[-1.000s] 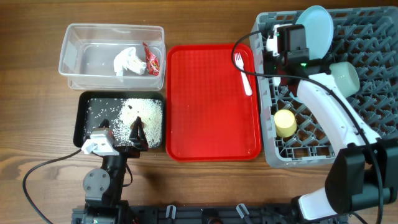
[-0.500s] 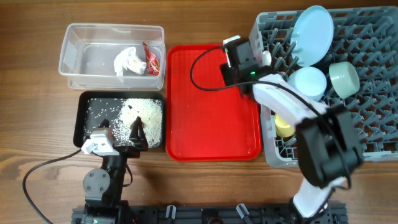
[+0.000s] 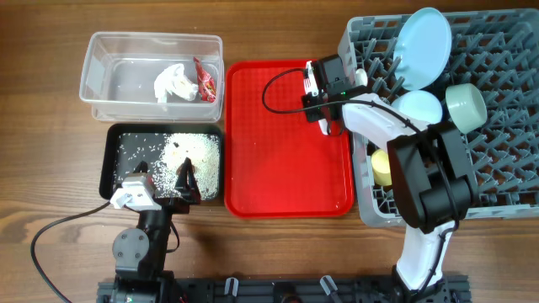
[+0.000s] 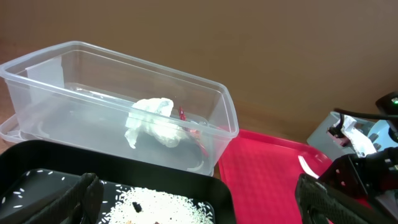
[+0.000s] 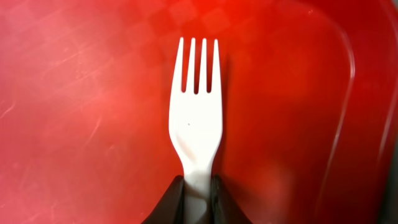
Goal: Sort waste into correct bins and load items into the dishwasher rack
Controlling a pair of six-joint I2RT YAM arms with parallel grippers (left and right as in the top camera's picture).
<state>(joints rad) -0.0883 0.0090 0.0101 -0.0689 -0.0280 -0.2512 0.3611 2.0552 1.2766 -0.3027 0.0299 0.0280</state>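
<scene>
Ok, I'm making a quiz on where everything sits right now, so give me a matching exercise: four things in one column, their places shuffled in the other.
Things:
1. napkin
2. rice
3. fork
4. yellow cup

Places:
A. rack
B. red tray
C. clear tub
D. black tray

Pairs: 1-C, 2-D, 3-B, 4-A
</scene>
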